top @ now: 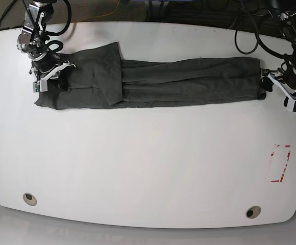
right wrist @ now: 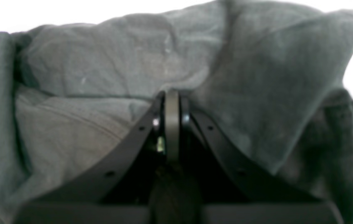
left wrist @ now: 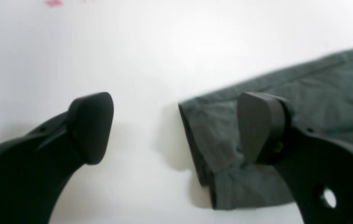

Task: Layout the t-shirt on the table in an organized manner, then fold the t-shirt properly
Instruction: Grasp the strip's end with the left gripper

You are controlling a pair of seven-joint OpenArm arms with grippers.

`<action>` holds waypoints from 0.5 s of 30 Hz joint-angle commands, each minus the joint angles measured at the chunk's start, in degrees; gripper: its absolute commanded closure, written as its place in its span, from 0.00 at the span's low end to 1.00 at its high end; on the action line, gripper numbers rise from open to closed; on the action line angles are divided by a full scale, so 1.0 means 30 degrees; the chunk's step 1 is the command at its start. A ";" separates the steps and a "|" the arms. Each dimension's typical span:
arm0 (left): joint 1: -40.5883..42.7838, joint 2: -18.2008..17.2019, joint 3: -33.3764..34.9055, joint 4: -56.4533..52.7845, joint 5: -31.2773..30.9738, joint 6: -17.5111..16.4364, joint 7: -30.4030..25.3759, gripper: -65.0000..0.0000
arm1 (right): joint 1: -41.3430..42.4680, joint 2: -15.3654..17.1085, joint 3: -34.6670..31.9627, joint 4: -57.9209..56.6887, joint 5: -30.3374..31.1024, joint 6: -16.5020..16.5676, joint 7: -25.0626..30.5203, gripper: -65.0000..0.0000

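At t-shirt (left wrist: 288, 102) end: left pincer (left wrist: 176, 127) wide, empty.

t-shirt (right wrist: 108, 68) blurred, cut off at frame edges, fabric between jaws hidden

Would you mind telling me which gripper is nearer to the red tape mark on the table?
Left. The left gripper hangs open at the t-shirt's end, just above the red tape mark in the base view. The right gripper, shut on the t-shirt, is across the table.
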 commanded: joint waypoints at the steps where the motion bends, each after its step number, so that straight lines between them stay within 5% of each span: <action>1: 0.0317 -0.0847 -0.0085 -0.0594 -0.1674 -0.0019 -0.0290 0.07 | -0.0210 0.0099 -0.0033 -0.0237 -0.1107 -0.0435 -0.1574 1.00; 7: 0.1167 -0.1609 0.0033 -0.1796 -0.4106 -0.0019 -0.0290 0.07 | -0.0210 0.0099 -0.0033 -0.0237 -0.1107 -0.0435 -0.1574 1.00; 15: 0.1694 -0.1609 0.0589 -0.2294 -0.4370 -0.0019 -0.0290 0.07 | -0.0180 0.0099 -0.0033 -0.0237 -0.1107 -0.0435 -0.1574 1.00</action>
